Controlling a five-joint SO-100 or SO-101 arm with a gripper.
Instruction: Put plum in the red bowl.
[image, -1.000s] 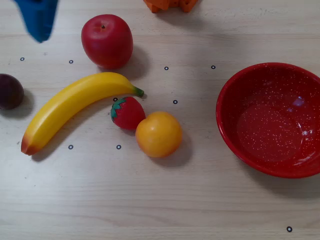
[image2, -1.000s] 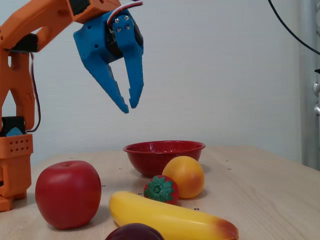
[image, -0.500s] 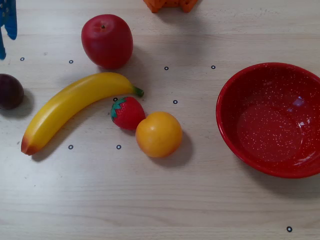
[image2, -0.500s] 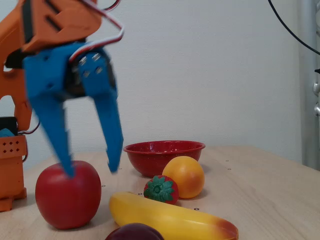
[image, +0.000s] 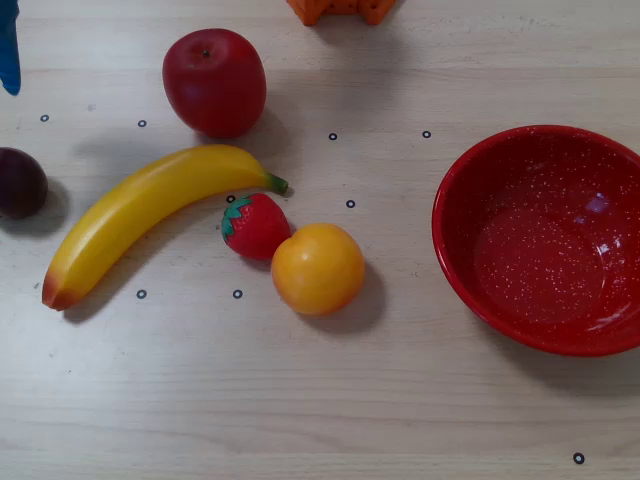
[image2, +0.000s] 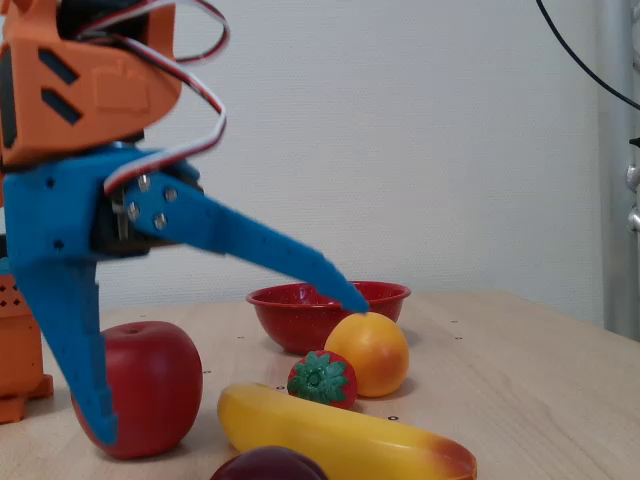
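The plum (image: 18, 183) is a small, dark purple, round fruit lying on the table at the far left edge of the overhead view. It also shows at the bottom edge of the fixed view (image2: 268, 466), partly cut off. The red bowl (image: 545, 240) sits at the right, empty, and stands behind the other fruit in the fixed view (image2: 290, 312). My gripper (image2: 230, 370) is open wide and holds nothing, above and apart from the plum. One blue finger (image2: 85, 340) points down and the other reaches out sideways. Only one blue fingertip (image: 8, 50) shows in the overhead view, at the top left.
A red apple (image: 214, 82), a yellow banana (image: 150, 215), a strawberry (image: 256, 226) and an orange (image: 318, 268) lie between the plum and the bowl. An orange part of the arm (image: 340, 8) shows at the top edge.
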